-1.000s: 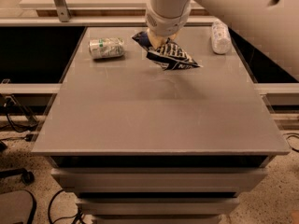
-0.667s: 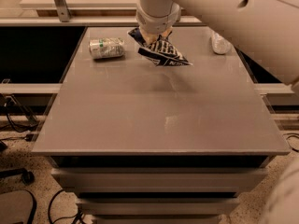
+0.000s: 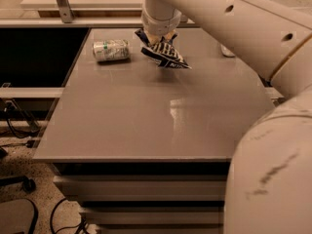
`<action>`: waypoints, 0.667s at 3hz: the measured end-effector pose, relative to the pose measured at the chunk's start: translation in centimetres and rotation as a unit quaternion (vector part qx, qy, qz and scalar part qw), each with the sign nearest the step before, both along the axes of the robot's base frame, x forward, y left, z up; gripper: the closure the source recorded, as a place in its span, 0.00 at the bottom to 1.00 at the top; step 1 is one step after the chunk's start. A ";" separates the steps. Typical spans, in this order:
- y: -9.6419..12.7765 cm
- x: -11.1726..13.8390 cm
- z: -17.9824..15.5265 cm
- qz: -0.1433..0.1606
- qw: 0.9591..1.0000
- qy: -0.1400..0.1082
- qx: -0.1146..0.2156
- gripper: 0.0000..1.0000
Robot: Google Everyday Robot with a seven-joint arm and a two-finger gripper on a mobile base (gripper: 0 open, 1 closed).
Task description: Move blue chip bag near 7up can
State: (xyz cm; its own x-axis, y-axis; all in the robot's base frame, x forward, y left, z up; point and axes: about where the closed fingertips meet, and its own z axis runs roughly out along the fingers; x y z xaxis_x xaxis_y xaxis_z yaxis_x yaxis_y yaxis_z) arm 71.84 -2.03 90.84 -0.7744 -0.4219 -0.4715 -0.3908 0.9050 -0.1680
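Note:
The blue chip bag (image 3: 164, 54) is a crumpled navy foil bag with white lettering, held tilted just above the table at the back centre. My gripper (image 3: 157, 36) reaches down from above and is shut on the bag's upper left end. The 7up can (image 3: 111, 50) lies on its side on the table, silver with green markings, just left of the bag with a small gap between them.
The grey table (image 3: 146, 116) stretches toward me, with its front edge near the bottom. A whitish plastic bottle (image 3: 227, 50) shows partly at the back right, behind my arm (image 3: 234, 23). Cables lie on the floor at the left.
My gripper has carried the blue chip bag leftward, closer to the 7up can. My arm now fills more of the right side. The can has not moved.

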 end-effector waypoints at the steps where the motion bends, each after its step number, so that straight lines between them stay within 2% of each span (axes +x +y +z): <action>1: -0.7 1.8 -0.7 -0.018 1.000 0.001 0.010 1.00; 2: -0.5 3.4 -0.9 -0.021 1.000 -0.001 0.020 1.00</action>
State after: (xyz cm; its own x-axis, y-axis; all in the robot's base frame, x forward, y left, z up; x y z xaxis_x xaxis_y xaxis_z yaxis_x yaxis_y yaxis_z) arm 75.21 -2.50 89.92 -0.7901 -0.3691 -0.4894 -0.3516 0.9269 -0.1314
